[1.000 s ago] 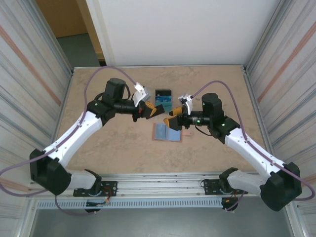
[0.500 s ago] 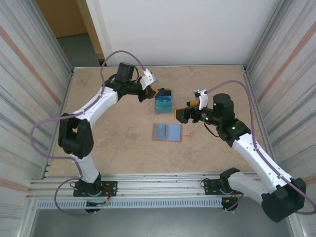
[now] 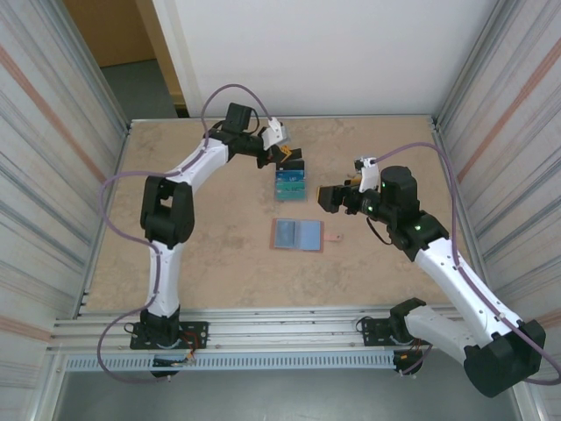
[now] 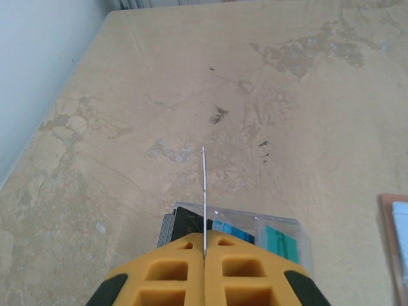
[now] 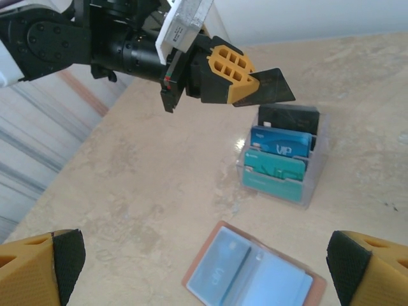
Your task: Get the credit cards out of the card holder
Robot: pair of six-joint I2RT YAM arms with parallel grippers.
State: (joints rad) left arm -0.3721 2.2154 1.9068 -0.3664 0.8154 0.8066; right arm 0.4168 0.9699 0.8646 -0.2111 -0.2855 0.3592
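Credit cards, top view: the credit cards (image 3: 290, 183) are stood in steps in a clear stand (image 3: 291, 199) on the far half of the table (image 3: 202, 254). One more, a dark card (image 3: 294, 163), is held over the stand's far end.
Wallet, top view: the wallet (image 3: 298, 234) is laid open and flat, nearer the arm bases than the stand and apart from it. Its pale blue inside is turned up and its strap tab (image 3: 336, 237) sticks out to the right.
Left tool, top view: the left tool (image 3: 282, 160) is stretched over the far side of the table and clenched on the dark card.
Right tool, top view: the right tool (image 3: 326, 198) is held just right of the stand, released, with nothing between its fingers.
Left wrist view: the yellow fingers (image 4: 172, 274) are pressed together on the dark card, which is seen edge-on as a thin line rising between them. The stand lies below with black, blue and teal cards in it. A reddish edge of the wallet is caught at the right border.
Right wrist view: the right tool's fingers (image 5: 38, 268) are spread wide at the bottom corners. The wallet is seen between them on the table. Beyond it the stand is seen with teal in front, blue in the middle and black at the back. The dark card is gripped by one end above the back row.
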